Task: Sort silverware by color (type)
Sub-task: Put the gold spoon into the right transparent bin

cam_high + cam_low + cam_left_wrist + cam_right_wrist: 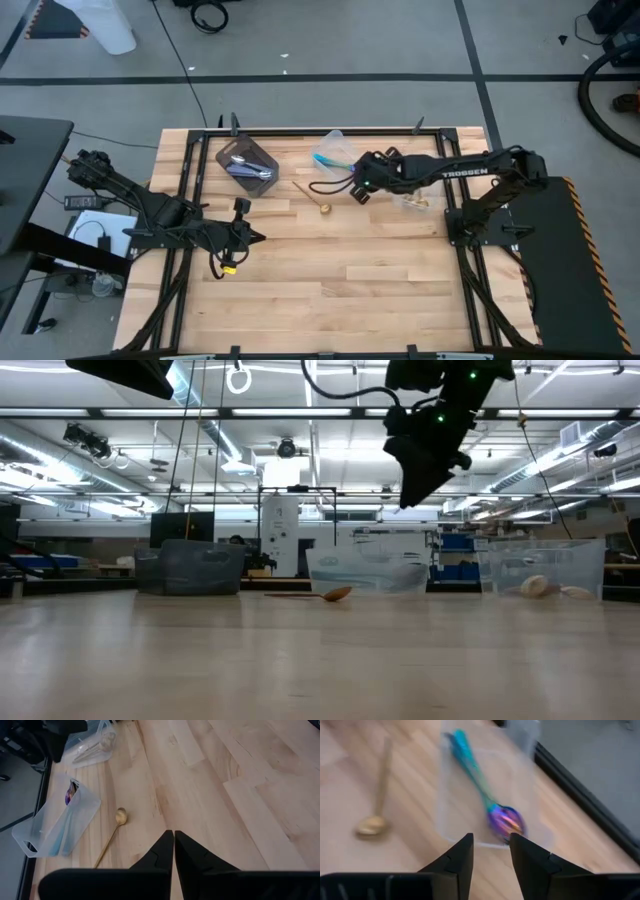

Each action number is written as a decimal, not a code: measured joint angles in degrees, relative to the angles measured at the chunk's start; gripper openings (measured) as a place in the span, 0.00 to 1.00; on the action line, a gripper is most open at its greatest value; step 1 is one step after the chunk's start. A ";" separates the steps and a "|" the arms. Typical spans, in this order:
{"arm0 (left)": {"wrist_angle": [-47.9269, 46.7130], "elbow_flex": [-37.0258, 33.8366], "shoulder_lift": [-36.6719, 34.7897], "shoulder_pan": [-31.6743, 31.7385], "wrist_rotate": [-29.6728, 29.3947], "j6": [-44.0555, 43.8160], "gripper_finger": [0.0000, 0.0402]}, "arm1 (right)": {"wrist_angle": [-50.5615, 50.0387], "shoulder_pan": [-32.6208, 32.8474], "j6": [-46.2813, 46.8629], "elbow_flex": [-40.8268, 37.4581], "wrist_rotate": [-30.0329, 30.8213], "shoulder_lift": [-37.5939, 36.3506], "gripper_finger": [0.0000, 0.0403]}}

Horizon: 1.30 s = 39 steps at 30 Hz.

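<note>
The right gripper [491,851] is hovering above the far middle of the pale wooden table [380,290], its two dark fingers [457,857] standing apart with nothing between them. Just beneath it, a clear plastic tub [470,795] is holding an iridescent blue-purple spoon with a teal handle [482,795]; the spoon is lying flat along the tub's length, its bowl at the end nearer the gripper and its handle pointing away.

A slim gold spoon [312,197] is lying alone on the bare wood between that tub and a dark plastic tub [247,163] that is holding shiny silver spoons [248,168]. In the high view its long axis is running diagonally, handle toward the far left, bowl toward the near right. A second clear tub [418,200], under the right arm, is holding pale gold spoons [545,587].

The left gripper [173,851] is waiting high over the table's left side, fingers pressed together on nothing.
</note>
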 joint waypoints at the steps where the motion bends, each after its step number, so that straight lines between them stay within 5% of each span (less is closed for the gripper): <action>1: 0.02 0.00 0.00 0.00 0.00 -0.01 0.06 | 1.56 0.37 -0.11 0.01 -0.57 0.25 0.34; 19: -0.74 0.07 0.00 -0.02 0.00 0.00 0.06 | 29.62 3.72 -6.81 -0.01 -9.70 12.30 0.57; 39: -1.06 0.04 0.00 -0.01 0.00 -0.95 0.06 | 34.83 3.21 -9.27 8.04 -14.79 30.40 0.50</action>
